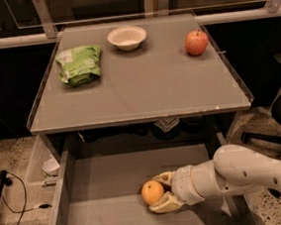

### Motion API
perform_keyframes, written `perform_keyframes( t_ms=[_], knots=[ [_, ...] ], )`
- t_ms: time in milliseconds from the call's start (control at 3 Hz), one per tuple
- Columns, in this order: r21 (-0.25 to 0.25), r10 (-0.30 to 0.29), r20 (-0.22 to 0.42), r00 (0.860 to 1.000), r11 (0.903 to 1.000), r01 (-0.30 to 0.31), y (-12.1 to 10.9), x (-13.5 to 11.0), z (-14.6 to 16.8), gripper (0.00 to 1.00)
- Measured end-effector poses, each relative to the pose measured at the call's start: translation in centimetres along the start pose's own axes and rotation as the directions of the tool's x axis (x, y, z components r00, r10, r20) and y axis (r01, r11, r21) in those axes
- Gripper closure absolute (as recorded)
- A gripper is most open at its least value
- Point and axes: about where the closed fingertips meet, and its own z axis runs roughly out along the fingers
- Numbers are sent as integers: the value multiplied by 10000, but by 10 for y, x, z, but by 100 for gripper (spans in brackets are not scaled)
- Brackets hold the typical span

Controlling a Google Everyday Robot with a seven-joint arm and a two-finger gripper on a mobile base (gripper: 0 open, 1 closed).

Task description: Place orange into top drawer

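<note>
The orange (151, 191) is in the open top drawer (108, 187), right of its middle and low over the grey bottom. My gripper (156, 194) reaches in from the right on the white arm (245, 171). Its two tan fingers (164, 177) sit above and below the orange, opening around it. I cannot tell whether the orange touches the drawer bottom.
On the grey tabletop (143, 89) above the drawer lie a green bag (79, 64) at the left, a white bowl (127, 37) at the back and a red apple (196, 42) at the back right. A black cable (11, 216) runs over the floor at the left.
</note>
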Motion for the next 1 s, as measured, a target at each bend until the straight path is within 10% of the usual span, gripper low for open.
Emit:
perform_keyframes(
  t_ms=[333, 1000],
  knots=[
    [0, 0, 0, 10000, 10000, 0, 0, 0, 0, 12],
    [-1, -1, 0, 10000, 10000, 1, 0, 0, 0, 0]
  ],
)
